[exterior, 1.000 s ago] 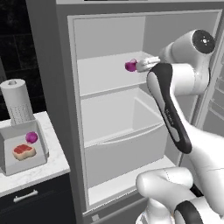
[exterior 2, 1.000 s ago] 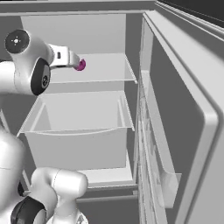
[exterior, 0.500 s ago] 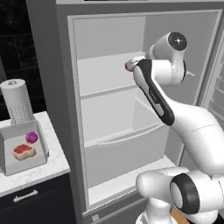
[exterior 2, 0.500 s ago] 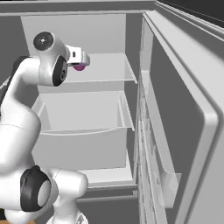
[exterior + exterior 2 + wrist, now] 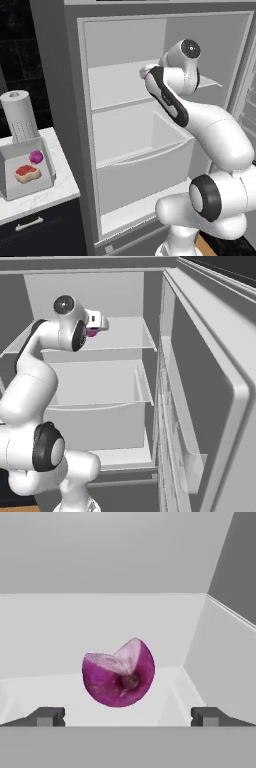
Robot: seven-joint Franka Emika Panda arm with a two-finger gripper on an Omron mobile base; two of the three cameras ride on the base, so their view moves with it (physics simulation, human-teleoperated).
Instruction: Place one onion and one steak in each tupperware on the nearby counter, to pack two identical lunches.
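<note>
My fingers (image 5: 50, 716) stand fully spread, holding nothing; the onion (image 5: 118, 673) lies centred just beyond them on the fridge shelf (image 5: 45, 684).

A white fridge (image 5: 125, 165) stands open, its door (image 5: 210, 386) swung out to the right with shelf bins on its inner side. Inside, a flat upper shelf (image 5: 117, 85) sits above a deep white drawer (image 5: 145, 165). On the far left a paper-towel roll (image 5: 19, 116) stands upright before a black wall (image 5: 22, 55). Dark cabinet fronts (image 5: 40, 230) with a silver handle (image 5: 28, 224) lie below.
</note>
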